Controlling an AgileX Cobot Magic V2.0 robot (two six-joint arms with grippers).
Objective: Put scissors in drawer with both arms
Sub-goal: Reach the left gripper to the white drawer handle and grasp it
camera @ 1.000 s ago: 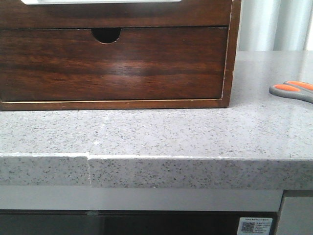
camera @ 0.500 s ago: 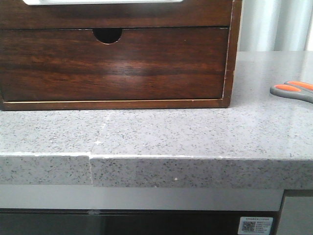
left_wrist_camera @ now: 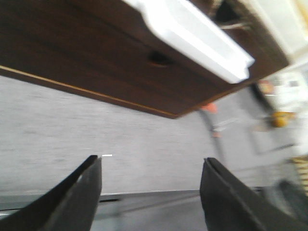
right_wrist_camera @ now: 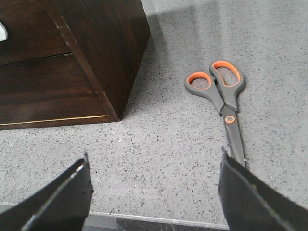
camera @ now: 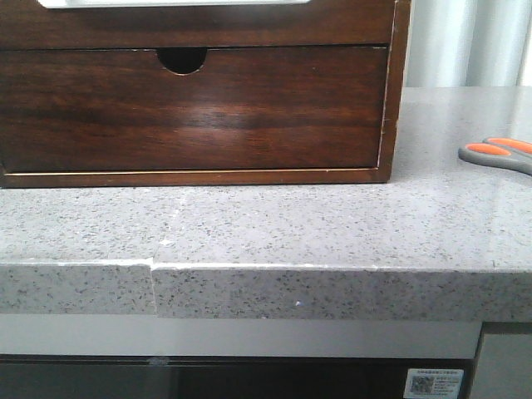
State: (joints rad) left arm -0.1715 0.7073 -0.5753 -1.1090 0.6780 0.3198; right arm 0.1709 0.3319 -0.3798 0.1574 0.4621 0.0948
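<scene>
The scissors (right_wrist_camera: 224, 103), grey with orange loop inserts, lie flat on the speckled counter to the right of the wooden cabinet. Only their handles show at the right edge of the front view (camera: 499, 152). The drawer (camera: 208, 23) is the shallow dark-brown one at the cabinet's top. Its white handle (left_wrist_camera: 192, 33) sticks out past the cabinet front in the blurred left wrist view. My right gripper (right_wrist_camera: 154, 155) is open and empty above the counter's front edge, short of the scissors. My left gripper (left_wrist_camera: 152, 159) is open and empty in front of the cabinet. Neither gripper shows in the front view.
The taller lower drawer front (camera: 191, 108) with a half-round notch (camera: 181, 58) is shut. The cabinet's right corner (right_wrist_camera: 113, 113) stands close to the scissors. The counter's front edge (camera: 332, 268) has a seam at the left. Blurred clutter (left_wrist_camera: 281, 118) lies far right.
The front view has shifted a few pixels, so the cabinet sits slightly further right in it. The scissors have not moved. The left wrist view is motion-blurred.
</scene>
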